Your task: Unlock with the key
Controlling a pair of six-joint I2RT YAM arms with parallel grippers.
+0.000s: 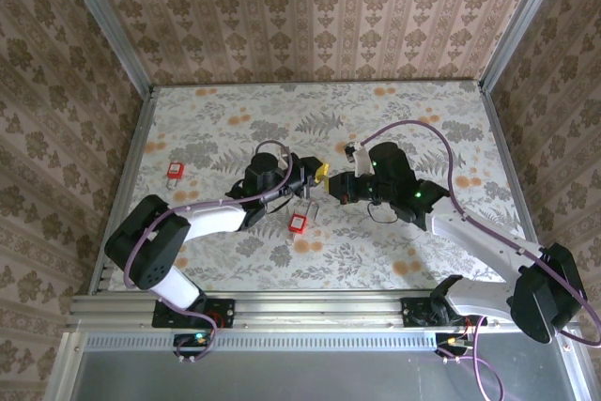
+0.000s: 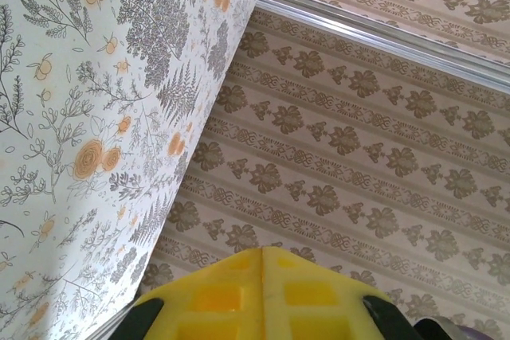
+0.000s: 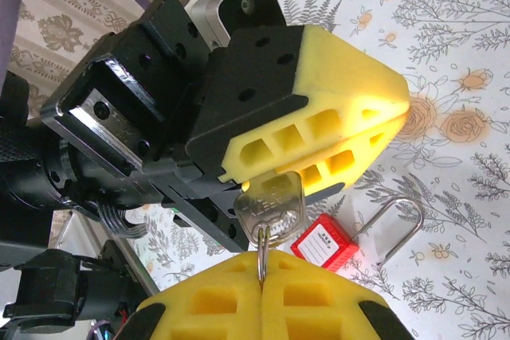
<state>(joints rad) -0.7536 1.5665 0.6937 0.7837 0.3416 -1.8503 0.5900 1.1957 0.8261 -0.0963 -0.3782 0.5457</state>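
Observation:
A silver key [image 3: 272, 201] hangs in the air between my two grippers, above the table. My left gripper [image 3: 396, 106] has its yellow fingers shut on the key's blade end. My right gripper [image 3: 261, 278] is shut on the key's ring [image 3: 260, 254], just below the key head. In the top view the left gripper [image 1: 319, 174] and right gripper [image 1: 335, 185] meet tip to tip at the table's middle. A red padlock [image 3: 323, 244] with a steel shackle [image 3: 396, 227] lies on the table beneath them, also seen in the top view as the red padlock [image 1: 299, 223]. In the left wrist view the left gripper [image 2: 261, 256] shows shut fingers.
A second small red padlock [image 1: 175, 171] lies at the table's left side. The floral table [image 1: 404, 129] is walled by patterned panels with metal rails [image 1: 113, 35] on the left, back and right.

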